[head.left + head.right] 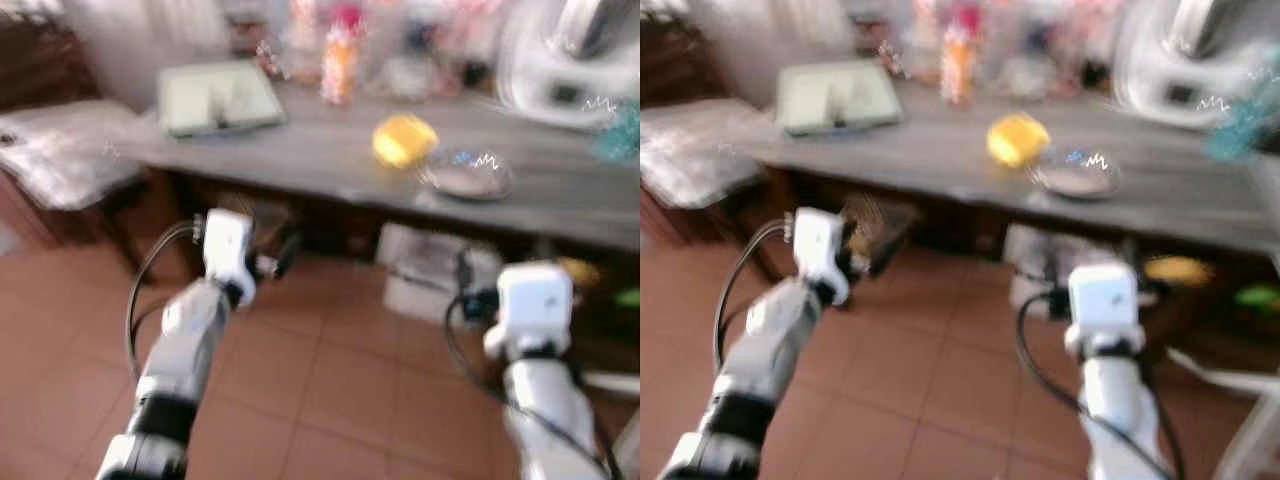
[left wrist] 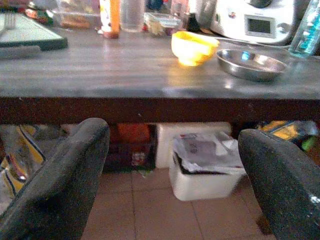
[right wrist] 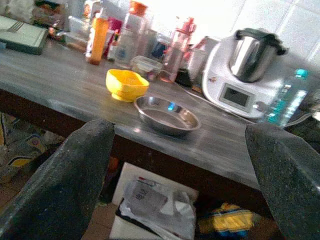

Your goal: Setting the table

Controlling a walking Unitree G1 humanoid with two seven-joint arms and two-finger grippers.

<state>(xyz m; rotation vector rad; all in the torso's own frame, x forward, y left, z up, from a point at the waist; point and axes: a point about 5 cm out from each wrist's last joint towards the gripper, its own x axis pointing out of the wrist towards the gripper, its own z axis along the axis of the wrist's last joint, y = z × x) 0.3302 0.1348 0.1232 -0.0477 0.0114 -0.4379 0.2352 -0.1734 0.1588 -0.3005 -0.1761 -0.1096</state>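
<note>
A yellow bowl and a shallow steel plate sit side by side on the grey wooden table; both also show as the yellow bowl and the steel plate in the right wrist view. My left gripper is held open short of the table's front edge, nothing between its fingers. My right gripper is open too, facing the plate from short of the table. Both arms reach forward over the tiled floor.
A green tray lies at the table's left end. Bottles and jars, a white kitchen machine and a blue-capped water bottle line the back. A white bin with papers stands under the table. A chair with a white plastic bag on it is at left.
</note>
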